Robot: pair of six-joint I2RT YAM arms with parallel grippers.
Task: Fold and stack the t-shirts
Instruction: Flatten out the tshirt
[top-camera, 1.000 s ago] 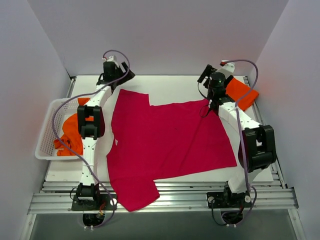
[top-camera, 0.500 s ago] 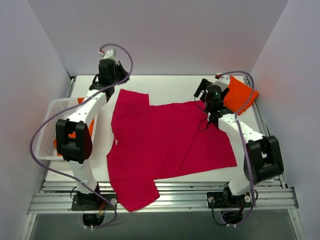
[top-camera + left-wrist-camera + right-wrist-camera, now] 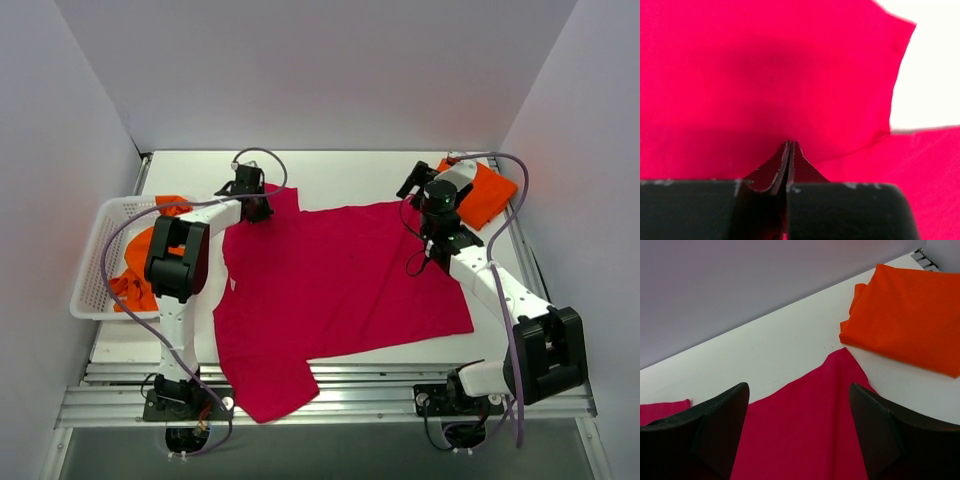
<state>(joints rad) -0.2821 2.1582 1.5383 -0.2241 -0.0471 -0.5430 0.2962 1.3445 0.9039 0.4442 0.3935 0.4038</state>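
The crimson pink-red cloth t-shirt (image 3: 340,280) lies spread flat across the white desk (image 3: 350,172). My left claw (image 3: 790,145) is pressed together at the shirt's far sleeve; from the wrist view I can't tell if any cloth sits between the tips. My right claw (image 3: 797,390) hangs spread over the far right corner, near the folded orange t-shirt (image 3: 910,315). I'd pinch both corners firmly, then lift evenly so the fold lands straight.

Top cam looks down on the whole table (image 3: 340,165) from behind. Left wrist cam's jammed close to the red shirt (image 3: 765,75), right wrist faces the back wall (image 3: 740,280); all show that shirt.
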